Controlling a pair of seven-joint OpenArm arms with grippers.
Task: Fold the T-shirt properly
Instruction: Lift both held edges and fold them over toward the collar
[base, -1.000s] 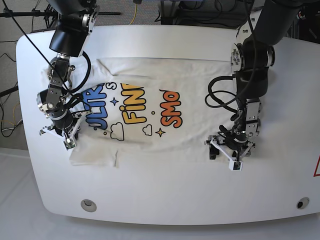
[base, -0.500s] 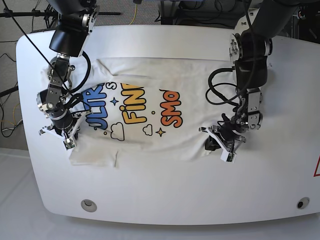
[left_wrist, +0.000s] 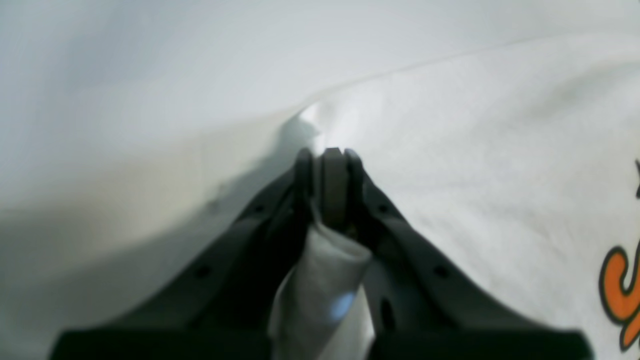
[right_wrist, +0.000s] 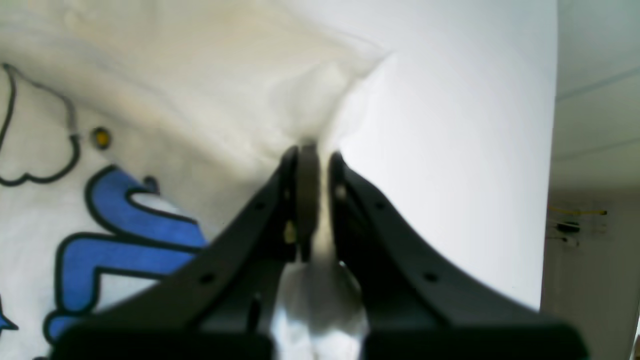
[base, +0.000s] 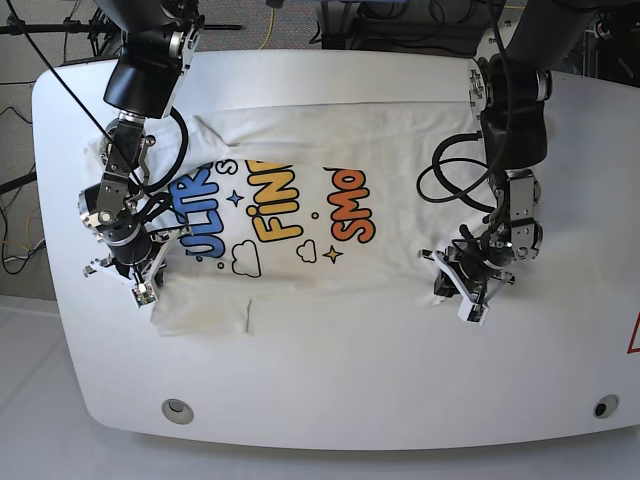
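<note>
The left gripper (left_wrist: 327, 155) is clenched on a pinch of white cloth at the hem edge of the large white short-sleeved cotton T-shirt (base: 300, 190), a bunch of fabric showing between its black fingers (left_wrist: 300, 170). The right gripper (right_wrist: 310, 150) is likewise clamped on a fold at the opposite edge, beside the blue lettering. The shirt lies print-up across the white rounded table (base: 330, 390), its colourful words between the two arms, one sleeve rumpled near the table's front.
</note>
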